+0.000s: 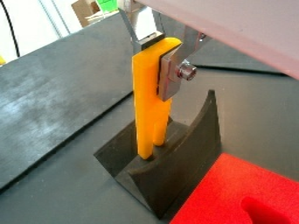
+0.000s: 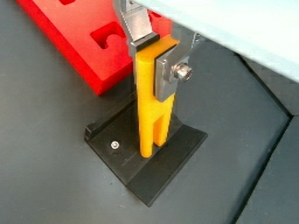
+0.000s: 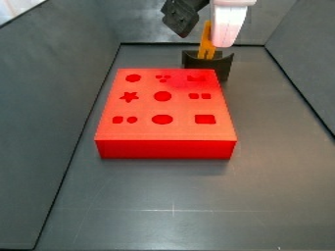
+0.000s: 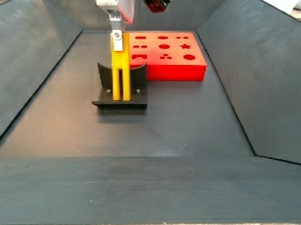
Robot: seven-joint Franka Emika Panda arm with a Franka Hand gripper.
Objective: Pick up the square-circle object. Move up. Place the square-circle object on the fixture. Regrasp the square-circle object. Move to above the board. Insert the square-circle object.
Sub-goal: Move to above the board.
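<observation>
Claw closed on the upper part of the upright yellow peg

The claw (image 2: 160, 54) points down at a tilt from the arm, above the fixture. In both wrist views its flat silver fingers (image 1: 176, 70) press on the upper end of the yellow peg (image 1: 149, 105). In a side view the claw (image 4: 115, 26) hangs at the top of the peg, wrist tilted.

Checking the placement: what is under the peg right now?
The peg stands upright on the fixture base, the gripper gripping its top. Its bottom end is visible in both wrist views.
</observation>
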